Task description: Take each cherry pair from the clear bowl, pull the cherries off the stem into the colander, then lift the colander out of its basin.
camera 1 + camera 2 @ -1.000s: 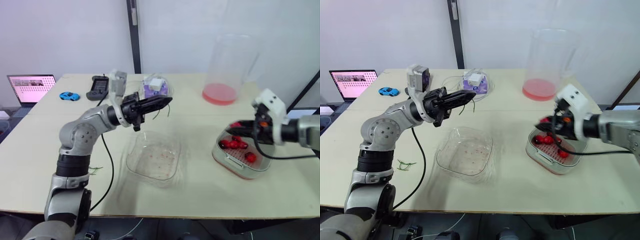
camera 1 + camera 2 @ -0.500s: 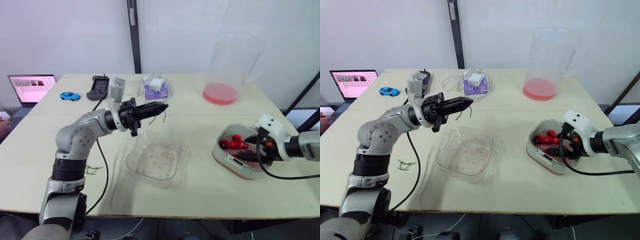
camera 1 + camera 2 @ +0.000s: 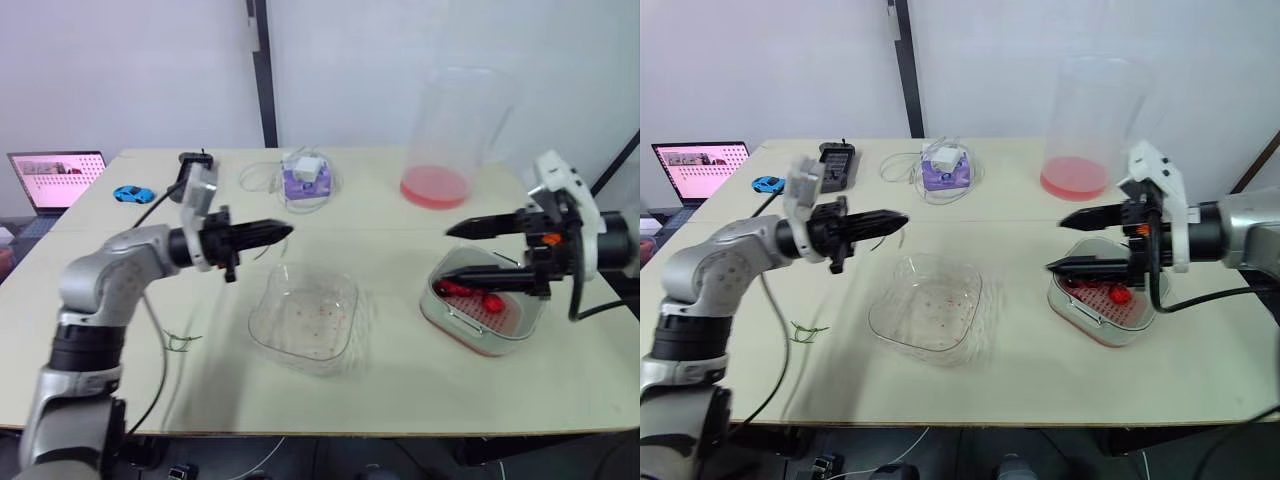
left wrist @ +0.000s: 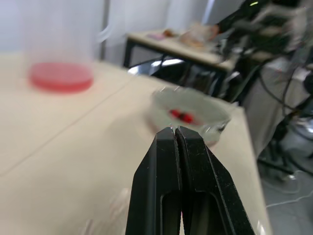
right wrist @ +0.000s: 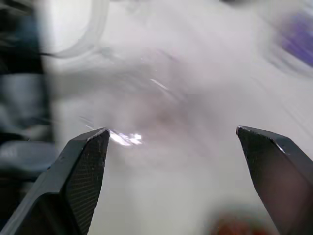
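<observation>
The clear bowl sits mid-table, with small red specks on its bottom. To its right, the white colander rests in its basin with several red cherries inside. My right gripper hovers over the colander's near-left rim, open wide, nothing between its fingers. My left gripper is shut and points right, above the table just beyond the bowl's far-left corner. In the left wrist view the shut fingers aim toward the colander. Whether a stem is pinched I cannot tell.
A tall clear pitcher with pink liquid stands at the back right. A purple box with a white cable, a black remote, a blue toy car and a laptop line the back left. Green stems lie left of the bowl.
My right gripper opened wide, rose out of the colander and swung up and left. My left arm drew back to the left. The camera shifted slightly.
</observation>
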You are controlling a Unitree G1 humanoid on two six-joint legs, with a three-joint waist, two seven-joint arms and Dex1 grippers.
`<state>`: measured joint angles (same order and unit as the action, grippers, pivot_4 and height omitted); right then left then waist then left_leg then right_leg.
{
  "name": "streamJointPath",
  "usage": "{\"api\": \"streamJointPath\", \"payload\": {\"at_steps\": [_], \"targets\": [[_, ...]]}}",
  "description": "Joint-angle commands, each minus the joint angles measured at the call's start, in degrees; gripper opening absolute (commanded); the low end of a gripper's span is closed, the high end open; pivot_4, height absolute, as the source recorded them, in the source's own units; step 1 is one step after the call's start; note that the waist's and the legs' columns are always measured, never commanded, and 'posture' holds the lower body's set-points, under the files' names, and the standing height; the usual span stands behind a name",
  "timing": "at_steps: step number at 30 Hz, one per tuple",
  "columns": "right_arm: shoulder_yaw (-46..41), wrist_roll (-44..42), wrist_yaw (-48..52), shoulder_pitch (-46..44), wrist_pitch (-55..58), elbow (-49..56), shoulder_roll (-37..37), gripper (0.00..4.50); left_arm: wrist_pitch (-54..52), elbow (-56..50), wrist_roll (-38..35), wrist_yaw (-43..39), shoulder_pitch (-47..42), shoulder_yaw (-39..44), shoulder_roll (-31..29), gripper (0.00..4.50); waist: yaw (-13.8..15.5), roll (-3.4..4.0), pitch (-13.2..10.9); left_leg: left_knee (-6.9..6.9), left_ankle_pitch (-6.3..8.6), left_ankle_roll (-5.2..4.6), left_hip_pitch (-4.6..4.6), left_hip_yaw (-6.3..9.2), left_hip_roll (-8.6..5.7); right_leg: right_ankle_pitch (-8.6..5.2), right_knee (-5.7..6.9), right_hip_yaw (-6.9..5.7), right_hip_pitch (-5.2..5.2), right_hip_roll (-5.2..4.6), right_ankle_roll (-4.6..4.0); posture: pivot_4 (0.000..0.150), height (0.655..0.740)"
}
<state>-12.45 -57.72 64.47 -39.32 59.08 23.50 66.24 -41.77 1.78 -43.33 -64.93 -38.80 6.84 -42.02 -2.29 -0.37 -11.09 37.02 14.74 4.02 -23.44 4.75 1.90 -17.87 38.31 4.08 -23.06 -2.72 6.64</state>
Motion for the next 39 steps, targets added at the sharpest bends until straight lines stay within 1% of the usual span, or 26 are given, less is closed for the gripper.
{"api": "streamJointPath", "payload": {"at_steps": [1, 3, 5, 9, 12, 13, 14, 15, 18, 19, 22, 23, 27, 31, 34, 35, 37, 39], "targets": [[0.8, -2.8, -0.4, -1.6, -0.3, 2.8, -1.8, 4.45, 1.2, 1.1, 1.8, -2.6, 3.3, 3.9, -5.6, 0.0, 0.1, -0.02, 0.0, 0.01, 0.0, 0.0, -0.01, -0.01, -0.02, 0.0, -0.01, 0.0, 0.01, -0.04, 0.0, 0.15, 0.7332], [2.6, -2.7, -0.7, -1.6, -0.9, 3.7, -3.4, 4.45, 1.9, 1.1, 3.4, -4.2, 9.0, 5.0, -9.7, 0.0, 0.0, -0.02, 0.0, -0.01, 0.0, 0.0, -0.02, -0.02, -0.02, 0.0, -0.04, 0.0, 0.01, -0.05, 0.0, 0.15, 0.7332], [3.5, -2.5, -0.8, -1.4, -1.4, 4.4, -4.1, 4.45, 3.3, 1.3, 4.4, -4.4, 13.8, 6.6, -11.4, 0.0, -0.1, 0.03, 0.0, -0.06, 0.01, -0.02, -0.01, -0.04, -0.01, 0.0, -0.05, 0.01, -0.04, -0.05, 0.0, 0.15, 0.7332], [5.0, -3.0, -1.1, -2.1, -1.4, 4.4, -5.7, 4.45, 6.9, 2.1, 9.1, -0.9, 23.6, 8.8, -12.0, 0.0, 0.0, 0.02, 0.0, -0.05, 0.01, -0.01, -0.01, -0.02, 0.02, 0.0, 0.03, 0.0, -0.07, -0.02, -0.01, 0.15, 0.7332], [5.3, -3.0, -1.3, -2.3, -1.5, 4.5, -6.4, 4.45, 8.4, 3.4, 9.5, -0.1, 27.4, 11.1, -11.4, 0.0, 0.0, 0.01, 0.0, -0.04, 0.01, -0.01, -0.01, -0.03, 0.02, 0.0, 0.03, 0.0, -0.06, -0.04, -0.01, 0.15, 0.7332], [5.4, -2.9, -1.3, -2.5, -1.5, 4.4, -6.5, 4.49, 9.2, 4.2, 9.4, 0.8, 27.9, 12.1, -10.7, 0.28, 0.1, 0.01, 0.0, -0.04, 0.01, -0.01, -0.01, -0.03, 0.02, 0.0, 0.03, 0.0, -0.07, -0.03, -0.01, 0.15, 0.7332], [5.4, -2.9, -1.3, -2.7, -1.5, 4.3, -6.6, 4.5, 9.5, 4.9, 9.3, 1.0, 28.6, 12.6, -10.4, 0.66, 0.1, 0.01, 0.0, -0.05, 0.01, -0.01, -0.01, -0.03, 0.02, 0.0, 0.03, 0.0, -0.07, -0.04, -0.01, 0.15, 0.7332], [5.5, -2.8, -1.2, -2.9, -1.5, 4.1, -6.6, 4.5, 9.9, 5.1, 9.6, 0.8, 29.3, 12.7, -10.5, 0.88, 0.1, 0.01, 0.0, -0.04, 0.01, -0.01, -0.01, -0.03, 0.02, 0.0, 0.03, -0.01, -0.07, -0.04, -0.01, 0.15, 0.7332], [5.6, -2.7, -1.1, -3.3, -1.7, 3.7, -6.7, 4.5, 9.3, 4.3, 8.5, 0.3, 31.0, 14.0, -10.4, 2.26, 0.0, 0.01, 0.0, -0.05, 0.01, -0.02, -0.01, -0.06, 0.01, 0.0, 0.02, 0.0, -0.07, -0.06, -0.01, 0.15, 0.7332], [5.6, -2.7, -1.0, -3.4, -1.6, 3.6, -6.7, 4.5, 9.5, 4.2, 8.6, 0.3, 31.1, 14.4, -10.5, 2.86, 0.0, 0.01, 0.0, -0.06, 0.01, -0.02, -0.01, -0.05, 0.02, 0.0, 0.02, 0.0, -0.07, -0.05, -0.01, 0.15, 0.7332], [5.4, -2.3, -2.1, -3.8, -1.5, 2.8, -7.0, 4.5, 9.9, 6.7, 8.2, 1.3, 29.9, 16.6, -10.8, 4.32, 0.0, 0.01, 0.0, -0.05, 0.01, -0.02, -0.01, -0.04, 0.02, 0.0, 0.03, -0.01, -0.08, -0.04, -0.01, 0.15, 0.7332], [5.2, -2.3, -2.6, -4.0, -1.4, 2.6, -7.1, 4.5, 10.1, 7.5, 8.1, 1.4, 29.5, 17.1, -10.7, 4.47, -0.1, 0.01, 0.0, -0.05, 0.01, -0.02, -0.01, -0.05, 0.02, 0.0, 0.03, 0.0, -0.08, -0.05, -0.01, 0.15, 0.7332], [4.0, -2.1, -4.9, -3.8, -0.8, 1.8, -6.4, 4.5, 13.1, 10.6, 8.3, 0.6, 26.5, 19.4, -11.3, 4.47, -0.1, 0.01, 0.0, -0.05, 0.01, -0.02, -0.01, -0.05, 0.02, 0.0, 0.04, -0.01, -0.08, -0.04, -0.01, 0.15, 0.7332], [2.0, -2.1, -7.3, -2.9, 0.1, 1.7, -5.0, 4.5, 13.5, 9.6, 6.3, -1.3, 21.0, 19.7, -11.8, 4.47, 0.1, 0.0, 0.0, -0.05, 0.01, -0.01, -0.02, -0.05, 0.01, 0.0, 0.04, -0.02, -0.08, -0.05, -0.01, 0.15, 0.7332], [0.1, -1.6, -9.5, -2.1, 1.1, 1.4, -3.3, 4.5, 8.0, 6.7, 3.4, -4.1, 15.5, 16.4, -13.0, 4.47, 0.3, -0.02, 0.0, -0.03, 0.01, -0.01, -0.04, -0.04, 0.01, 0.0, 0.03, -0.03, -0.07, -0.05, -0.01, 0.15, 0.7332], [2.2, 0.4, -10.4, -4.0, 0.8, -0.6, -4.0, 4.5, 6.5, 5.5, 3.3, -5.6, 13.2, 14.0, -13.8, 4.47, 0.1, -0.02, 0.0, -0.03, 0.01, -0.01, -0.04, -0.06, 0.01, 0.0, 0.03, -0.01, -0.07, -0.05, -0.01, 0.15, 0.7332], [4.7, 2.9, -12.1, -6.5, 0.9, -3.0, -4.6, 4.5, 3.2, 4.5, 2.0, -7.7, 6.6, 10.1, -14.0, 4.47, -0.1, -0.01, 0.0, -0.03, 0.01, -0.01, -0.03, -0.06, 0.01, 0.0, 0.03, -0.01, -0.07, -0.04, -0.01, 0.15, 0.7332], [4.0, 3.2, -13.9, -6.4, 2.6, -2.7, -3.6, 4.5, 1.1, 4.7, 1.9, -10.6, -0.9, 5.4, -12.9, 4.47, -0.1, -0.02, 0.0, 0.01, 0.0, 0.01, -0.02, -0.05, 0.01, 0.0, 0.15, -0.02, -0.09, 0.0, -0.01, 0.15, 0.7332]]}}
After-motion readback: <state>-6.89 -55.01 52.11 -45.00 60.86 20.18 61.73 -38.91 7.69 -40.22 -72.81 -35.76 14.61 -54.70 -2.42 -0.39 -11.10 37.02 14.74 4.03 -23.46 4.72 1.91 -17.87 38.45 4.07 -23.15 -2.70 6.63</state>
